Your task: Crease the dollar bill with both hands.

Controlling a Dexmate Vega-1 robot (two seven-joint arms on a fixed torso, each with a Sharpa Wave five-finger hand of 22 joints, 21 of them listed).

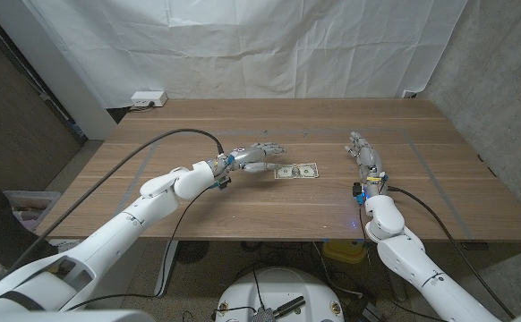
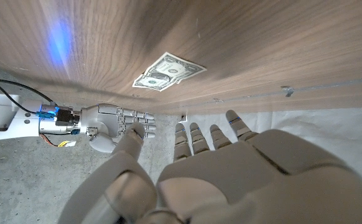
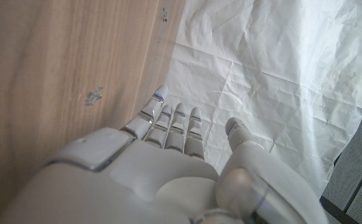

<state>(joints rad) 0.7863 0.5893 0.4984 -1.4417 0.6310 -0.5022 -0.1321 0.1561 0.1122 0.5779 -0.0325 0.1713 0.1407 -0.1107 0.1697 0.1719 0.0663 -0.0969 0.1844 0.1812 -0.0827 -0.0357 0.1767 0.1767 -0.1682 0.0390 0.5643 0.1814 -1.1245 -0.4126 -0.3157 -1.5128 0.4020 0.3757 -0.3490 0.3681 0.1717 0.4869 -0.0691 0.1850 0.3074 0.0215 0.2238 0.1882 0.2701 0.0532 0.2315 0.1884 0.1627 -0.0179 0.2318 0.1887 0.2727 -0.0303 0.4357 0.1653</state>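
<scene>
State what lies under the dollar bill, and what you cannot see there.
The bill lies flat on the bare wooden table, with neither hand on it. The wood directly beneath is covered by the bill, so anything there stays unseen.

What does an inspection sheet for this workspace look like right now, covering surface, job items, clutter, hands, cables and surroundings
Surface: wooden table, a few small marks in the grain.
Job's things: dollar bill lies flat and unfolded near the table's middle, also seen in the left wrist view.
Clutter: nothing seen on the table.
Hands: left hand open, its fingers reaching toward the bill's left end; contact cannot be told. Right hand open, apart from the bill on its right.
Cables: black cable loops over the left arm; another cable runs along the right arm.
Surroundings: white sheet behind the table; white power strip at the far left corner.
</scene>
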